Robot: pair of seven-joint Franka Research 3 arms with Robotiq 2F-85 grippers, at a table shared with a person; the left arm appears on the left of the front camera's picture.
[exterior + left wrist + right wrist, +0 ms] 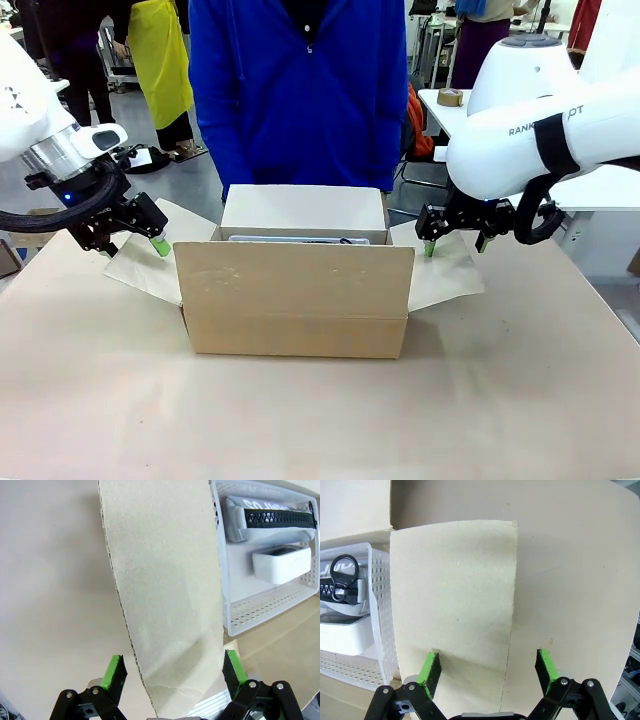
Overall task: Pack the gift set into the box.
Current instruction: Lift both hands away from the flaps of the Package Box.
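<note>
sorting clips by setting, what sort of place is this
Likely a robotics lab or workshop, not a home: the left gripper and right gripper flank a cardboard box across from a person, and a tape roll sits on a white worktable behind.

The left gripper (133, 243) and right gripper (455, 245) are black with green pads (113, 672), mounted on white arms (520, 140). The person (300, 90) wears a blue top.
</note>
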